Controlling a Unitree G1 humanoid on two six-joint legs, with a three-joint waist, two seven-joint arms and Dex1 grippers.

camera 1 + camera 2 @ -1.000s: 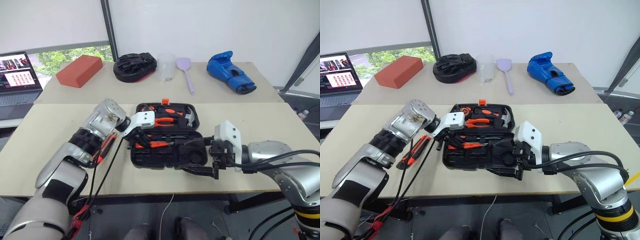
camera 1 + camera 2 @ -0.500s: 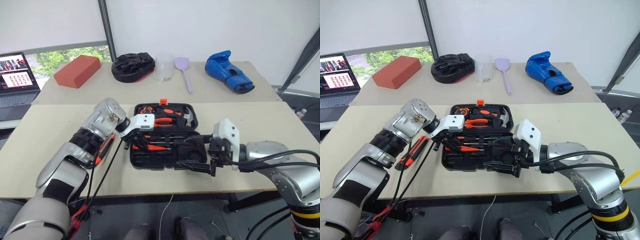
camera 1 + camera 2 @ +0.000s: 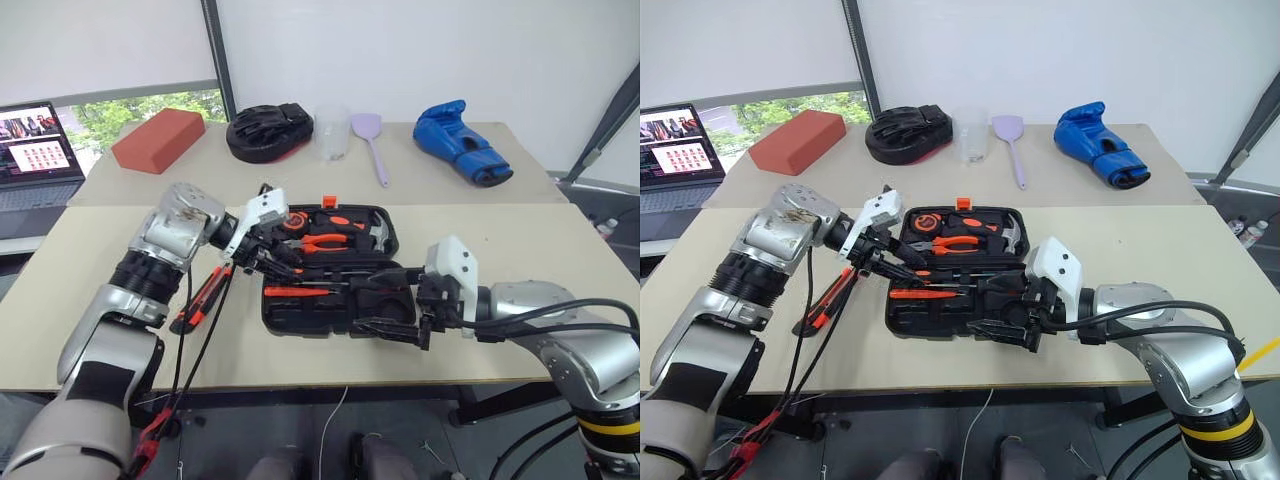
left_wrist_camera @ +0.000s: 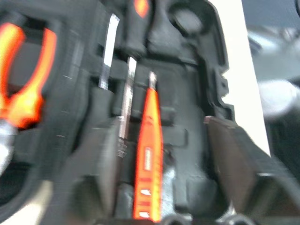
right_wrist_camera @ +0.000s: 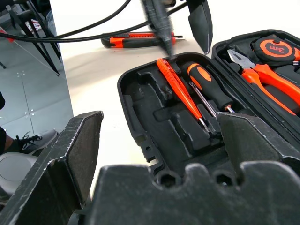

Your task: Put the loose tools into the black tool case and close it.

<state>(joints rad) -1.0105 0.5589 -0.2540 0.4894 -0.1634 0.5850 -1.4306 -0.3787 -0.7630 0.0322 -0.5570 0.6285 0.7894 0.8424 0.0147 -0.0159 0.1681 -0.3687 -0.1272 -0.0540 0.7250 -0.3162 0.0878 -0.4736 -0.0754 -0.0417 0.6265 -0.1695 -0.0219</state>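
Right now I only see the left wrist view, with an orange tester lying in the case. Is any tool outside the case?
Observer: Yes. The utility knife lies on the table, to the left of the black tool case.
Operator: Where's my other arm?
Observer: The right tool sits at the case's near right corner, with its jaws wide open and nothing between them.
Operator: Is the lid shut?
Observer: No. The case lies open flat, and the pliers sit in its far half.
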